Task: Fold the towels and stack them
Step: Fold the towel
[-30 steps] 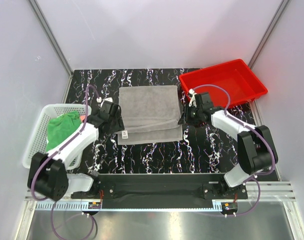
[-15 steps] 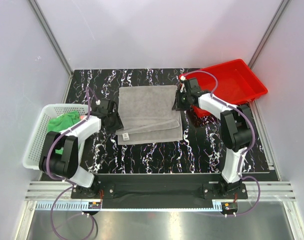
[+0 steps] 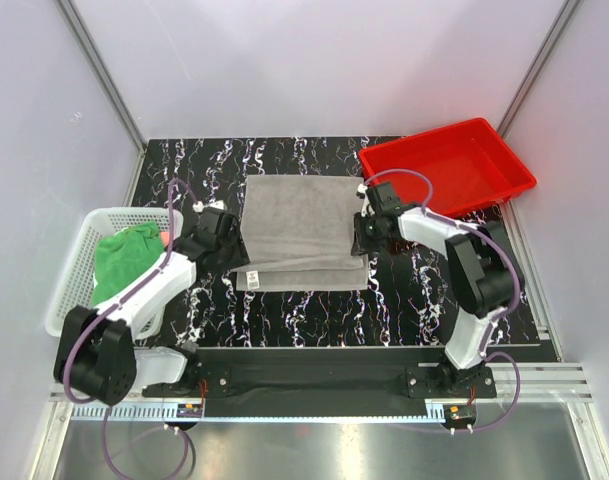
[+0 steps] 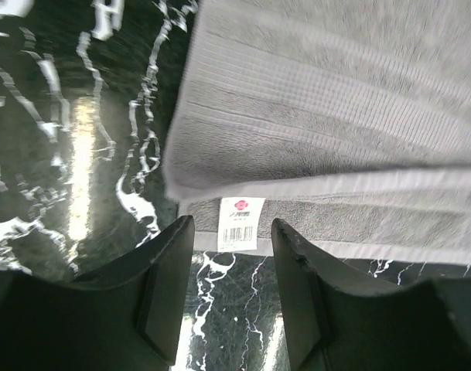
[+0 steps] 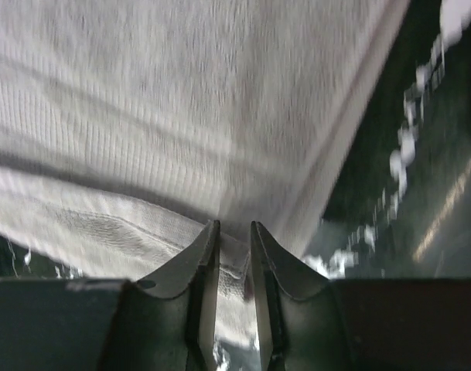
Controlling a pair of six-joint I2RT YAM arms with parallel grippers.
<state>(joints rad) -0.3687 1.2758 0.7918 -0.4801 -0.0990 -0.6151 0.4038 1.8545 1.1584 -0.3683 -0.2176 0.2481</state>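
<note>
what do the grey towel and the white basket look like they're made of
Grey towel: soft woven terry-like cloth, matte, with ribbed bands, a flat hem and a sewn-in label.
White basket: probably moulded plastic, given its rigid open lattice walls.

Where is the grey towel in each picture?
Top camera: the grey towel lies folded in the middle of the table, between the two arms.
Left wrist: it fills the upper right, above the open fingers.
Right wrist: it fills most of the picture, its edge pinched.
Shared landmark: the towel's small white label, near the left arm.
</note>
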